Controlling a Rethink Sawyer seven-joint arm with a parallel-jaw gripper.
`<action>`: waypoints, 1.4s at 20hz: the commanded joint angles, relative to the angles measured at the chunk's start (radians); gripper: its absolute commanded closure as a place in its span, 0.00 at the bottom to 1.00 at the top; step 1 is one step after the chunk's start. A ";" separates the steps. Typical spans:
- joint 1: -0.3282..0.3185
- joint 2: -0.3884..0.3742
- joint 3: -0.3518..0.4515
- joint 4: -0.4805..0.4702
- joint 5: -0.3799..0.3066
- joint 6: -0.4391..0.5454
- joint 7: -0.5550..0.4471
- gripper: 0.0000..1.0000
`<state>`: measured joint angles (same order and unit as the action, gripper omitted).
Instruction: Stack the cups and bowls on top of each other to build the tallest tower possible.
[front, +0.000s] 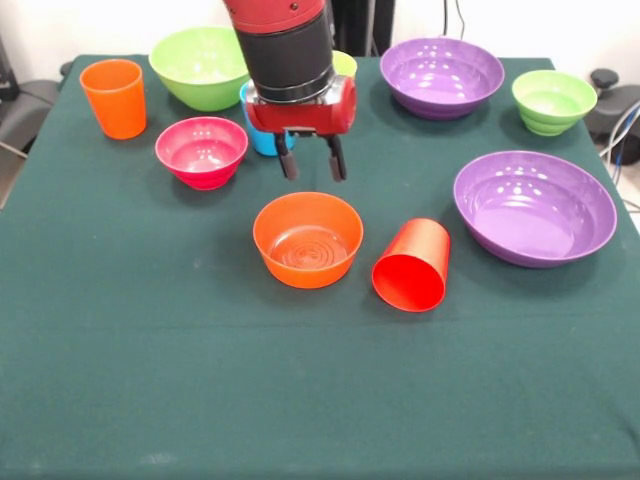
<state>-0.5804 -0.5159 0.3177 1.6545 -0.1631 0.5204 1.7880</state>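
Item: gripper (311, 160), upper centre of the frame, hanging on the red and black arm (285, 45); two dark fingers (287, 160) point down, parted, nothing between them. Item: orange bowl (308, 239), centre of frame, upright, mouth up, empty; it lies directly below the fingertips in the picture, and from this single view the tips seem to hover above its upper rim rather than touch it, though the height is hard to judge. Item: red cup (411, 264), on its side just right of the orange bowl, open mouth facing lower left, long axis running toward upper right. Item: pink bowl (202, 151), left of the gripper, upright. Item: blue cup (262, 130), mostly hidden behind the arm. Item: orange cup (114, 97), upper left, upright. Item: large lime green bowl (200, 66), top left of centre. Item: two purple bowls, one at top right of centre (442, 76), one at right (534, 206). Item: small green bowl (553, 101), upper right. Nothing is stacked yet; the orange bowl is judged the likely next pick.
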 joint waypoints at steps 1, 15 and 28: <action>0.006 0.086 0.054 -0.063 -0.018 0.073 -0.029 0.00; 0.103 0.085 0.025 -0.218 -0.035 0.223 -0.035 0.00; 0.137 0.138 0.021 -0.293 -0.043 0.210 -0.031 0.00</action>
<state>-0.4713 -0.4437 0.3180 1.4448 -0.1637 0.6694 1.7880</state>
